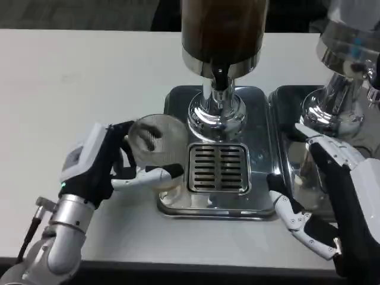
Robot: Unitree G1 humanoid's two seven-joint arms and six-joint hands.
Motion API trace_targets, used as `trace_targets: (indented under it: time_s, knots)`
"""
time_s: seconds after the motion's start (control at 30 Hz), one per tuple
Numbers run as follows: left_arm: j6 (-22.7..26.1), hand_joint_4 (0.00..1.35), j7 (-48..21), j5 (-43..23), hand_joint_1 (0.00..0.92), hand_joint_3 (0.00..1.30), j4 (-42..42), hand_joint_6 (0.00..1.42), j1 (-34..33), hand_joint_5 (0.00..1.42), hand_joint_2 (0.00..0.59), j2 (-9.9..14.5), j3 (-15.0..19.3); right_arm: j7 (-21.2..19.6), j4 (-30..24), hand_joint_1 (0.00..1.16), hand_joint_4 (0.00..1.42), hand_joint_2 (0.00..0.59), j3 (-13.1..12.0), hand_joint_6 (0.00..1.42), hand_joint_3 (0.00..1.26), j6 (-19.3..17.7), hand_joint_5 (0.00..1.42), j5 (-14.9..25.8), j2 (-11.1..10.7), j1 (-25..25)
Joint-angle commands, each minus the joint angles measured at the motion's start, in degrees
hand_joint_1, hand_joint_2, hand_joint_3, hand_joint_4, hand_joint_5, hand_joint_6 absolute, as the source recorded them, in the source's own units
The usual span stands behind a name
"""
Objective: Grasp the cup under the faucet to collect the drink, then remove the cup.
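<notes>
Cup (155,148), clear and hard to read against the steel, sat within the curled fingers (148,177) of the left hand (98,161), which gripped it at the left edge of the drip tray (261,148). It was not yet under the faucet (221,77); the spout hung beyond and to the right of the fingertips, above the slotted grate (217,167).

The step in hand looked like carrying the cup under the spout. To do it well, the hand would likely need to keep the cup upright, slide it right over the grate, and stop with the rim directly below the spout.

The dispenser's chrome base (217,116) stood just beyond the cup and could catch its rim on the way. The right hand (323,196) hovered with fingers spread and empty at the tray's right edge, near a second dispenser (341,77) on its own tray, well apart from the cup.
</notes>
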Motion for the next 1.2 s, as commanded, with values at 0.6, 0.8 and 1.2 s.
trace_targets:
  time_s: [0.6,0.8,1.2]
  knots:
    - [6.4,0.64,-4.4,3.8,0.630,0.61,4.8,1.12,-9.2,0.88,0.005,-4.0,-5.3,-5.3,-1.3,0.54,0.26,0.429,2.9,0.15,0.25,-0.5,0.21,-2.7,3.2,4.2]
    - [6.8,0.52,-3.9,5.6,0.492,0.53,4.9,0.89,-10.2,0.76,0.065,-4.4,-7.8,-5.9,-1.1,0.54,0.26,0.430,3.6,0.16,0.25,-0.3,0.21,-3.3,3.7,4.1]
    - [8.1,0.36,-4.6,6.2,0.291,0.38,5.0,0.45,-11.4,0.48,0.098,-4.0,-9.5,-6.4,-1.5,0.53,0.27,0.431,5.0,0.16,0.27,0.1,0.22,-4.4,4.7,5.2]
